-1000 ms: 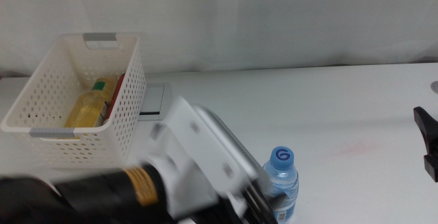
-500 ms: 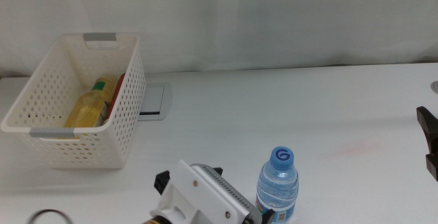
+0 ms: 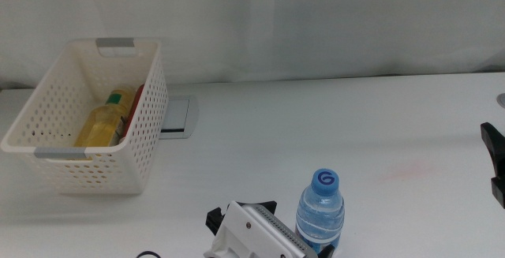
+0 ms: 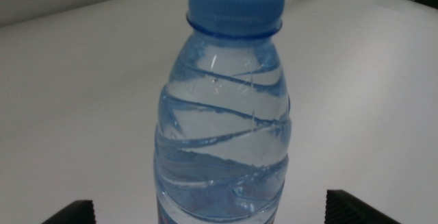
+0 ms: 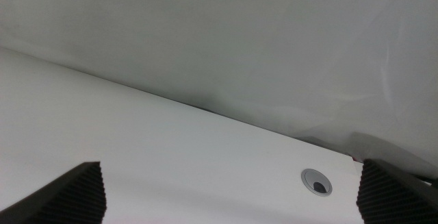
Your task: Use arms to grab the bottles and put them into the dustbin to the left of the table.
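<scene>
Left pincer (image 4: 205,214) straddling the water bottle (image 3: 320,213); right pincer (image 5: 229,190) waiting at the bench's right edge.

Middle view: I see the bottle upright on the white bench (image 3: 331,124), near edge, the left arm's white housing (image 3: 252,238) just beside it. The basket (image 3: 87,116), far left, holds the yellow bottle (image 3: 102,120) and red can (image 3: 138,96). Left wrist: jaws apart, bottle between them; touching or not, I cannot tell. Right wrist: jaws wide apart, bare bench and a small round hole (image 5: 317,181).
</scene>
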`<move>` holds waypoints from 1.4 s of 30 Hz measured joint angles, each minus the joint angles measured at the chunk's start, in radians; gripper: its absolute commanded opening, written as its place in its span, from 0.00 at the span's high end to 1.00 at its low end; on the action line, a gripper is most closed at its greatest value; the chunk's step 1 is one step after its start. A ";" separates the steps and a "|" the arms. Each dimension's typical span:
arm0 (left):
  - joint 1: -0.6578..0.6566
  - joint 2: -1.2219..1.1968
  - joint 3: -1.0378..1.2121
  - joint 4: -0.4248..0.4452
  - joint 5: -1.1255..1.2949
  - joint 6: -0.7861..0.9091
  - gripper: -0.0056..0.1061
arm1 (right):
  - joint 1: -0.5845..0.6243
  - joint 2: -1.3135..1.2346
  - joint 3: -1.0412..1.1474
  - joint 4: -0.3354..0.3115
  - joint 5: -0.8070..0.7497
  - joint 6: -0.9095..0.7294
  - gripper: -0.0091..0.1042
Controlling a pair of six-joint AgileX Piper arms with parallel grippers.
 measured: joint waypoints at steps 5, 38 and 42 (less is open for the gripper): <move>0.000 0.055 -0.004 0.018 -0.064 -0.039 0.17 | 0.000 0.000 0.000 0.000 -0.002 -0.003 0.01; 0.079 0.229 -0.274 -0.043 0.093 -0.052 0.44 | 0.000 0.000 0.000 0.000 -0.006 -0.001 0.01; 0.084 0.227 -0.276 -0.043 0.098 -0.052 0.97 | 0.000 0.000 0.000 0.000 -0.006 -0.001 0.01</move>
